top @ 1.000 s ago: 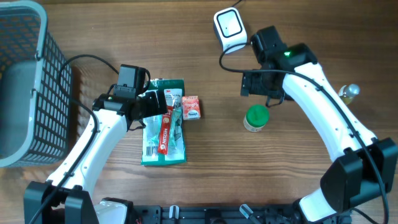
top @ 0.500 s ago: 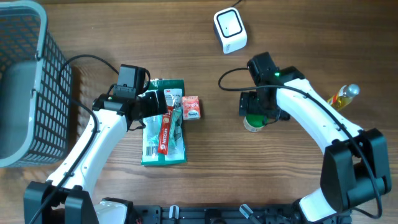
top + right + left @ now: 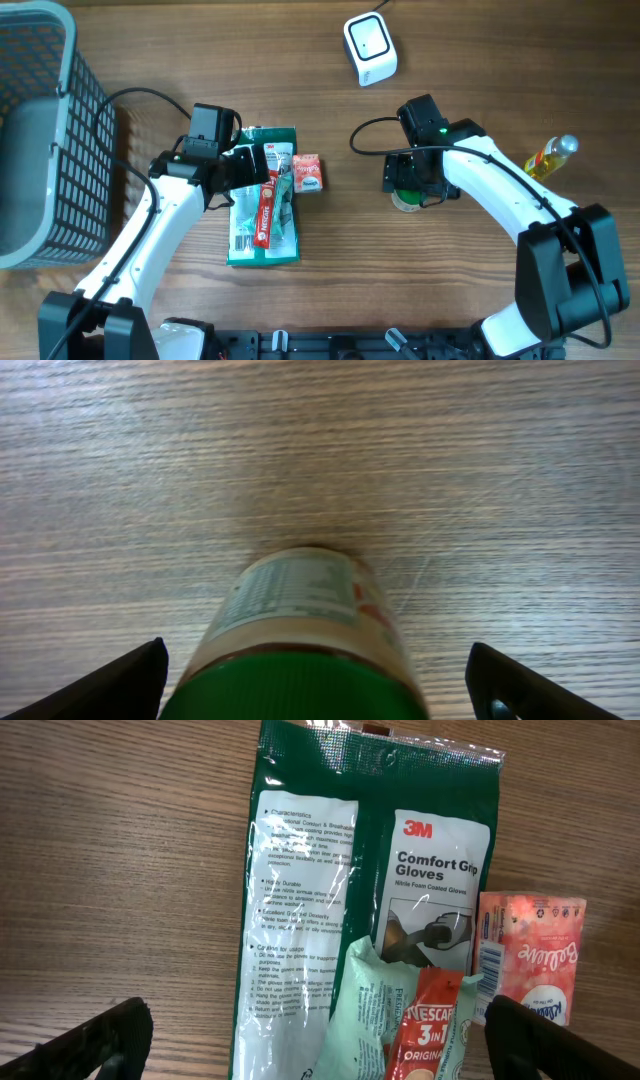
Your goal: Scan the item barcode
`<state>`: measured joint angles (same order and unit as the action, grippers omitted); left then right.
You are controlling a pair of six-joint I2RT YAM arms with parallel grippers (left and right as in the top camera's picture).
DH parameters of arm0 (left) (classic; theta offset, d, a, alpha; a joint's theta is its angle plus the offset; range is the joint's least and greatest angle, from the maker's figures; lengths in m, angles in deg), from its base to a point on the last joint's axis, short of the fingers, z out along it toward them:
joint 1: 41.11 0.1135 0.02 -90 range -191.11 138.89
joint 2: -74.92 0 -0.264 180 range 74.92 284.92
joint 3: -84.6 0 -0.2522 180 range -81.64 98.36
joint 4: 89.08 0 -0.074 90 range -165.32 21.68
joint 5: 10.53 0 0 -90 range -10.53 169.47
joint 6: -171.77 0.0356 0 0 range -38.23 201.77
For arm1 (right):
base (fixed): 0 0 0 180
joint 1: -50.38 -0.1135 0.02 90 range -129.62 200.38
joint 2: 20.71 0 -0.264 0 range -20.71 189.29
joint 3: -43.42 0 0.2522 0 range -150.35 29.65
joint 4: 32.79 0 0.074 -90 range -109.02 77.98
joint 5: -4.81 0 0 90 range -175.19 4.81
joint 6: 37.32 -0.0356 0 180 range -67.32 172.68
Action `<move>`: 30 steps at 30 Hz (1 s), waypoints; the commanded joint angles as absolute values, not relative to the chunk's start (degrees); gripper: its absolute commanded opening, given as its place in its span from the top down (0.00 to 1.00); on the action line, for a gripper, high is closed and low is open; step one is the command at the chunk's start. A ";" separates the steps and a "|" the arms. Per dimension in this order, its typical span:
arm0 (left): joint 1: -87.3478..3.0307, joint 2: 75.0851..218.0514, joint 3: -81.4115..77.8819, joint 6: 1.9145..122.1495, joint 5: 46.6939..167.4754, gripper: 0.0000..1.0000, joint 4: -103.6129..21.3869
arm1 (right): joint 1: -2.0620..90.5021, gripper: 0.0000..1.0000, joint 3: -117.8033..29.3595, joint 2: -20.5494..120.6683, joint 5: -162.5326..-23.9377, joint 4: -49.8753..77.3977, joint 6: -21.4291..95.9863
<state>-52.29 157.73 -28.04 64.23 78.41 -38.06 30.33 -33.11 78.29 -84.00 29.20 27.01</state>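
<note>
Both claws are gaping wide, gripping nothing: my left claw (image 3: 315, 1040) is hanging over the gloves pack (image 3: 300, 870), while my right claw (image 3: 315, 685) has dropped from beside the scanner (image 3: 370, 48) and is straddling the green-lidded jar (image 3: 300, 600), right of the worktop's middle. I'm reckoning the grasp comes next.

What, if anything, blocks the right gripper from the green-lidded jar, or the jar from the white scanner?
Nothing visible. The right gripper holds its open jaws astride the green-lidded plastic jar, and only bare wooden table lies between it and the white box-shaped scanner.
</note>
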 commanded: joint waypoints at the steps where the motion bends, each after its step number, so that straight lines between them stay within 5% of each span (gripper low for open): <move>1: -52.18 156.79 -27.14 63.49 77.88 0.00 -38.04 | 30.31 0.05 -32.45 78.29 -86.84 29.40 27.86; 7: -52.18 156.79 -27.14 63.49 77.88 0.00 -38.06 | 30.33 0.09 -30.79 78.33 -86.73 28.11 27.86; 20: -52.18 156.79 -27.14 63.49 77.88 0.00 -38.06 | 30.33 0.38 -29.61 78.33 -86.60 25.97 27.81; 30: -52.18 156.79 -27.14 63.46 77.88 0.00 -38.04 | 30.37 0.57 -39.14 78.29 -95.08 38.43 27.01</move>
<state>-52.29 157.73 -28.04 64.23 78.43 -38.04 30.35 -34.29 78.38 -88.04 36.26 27.40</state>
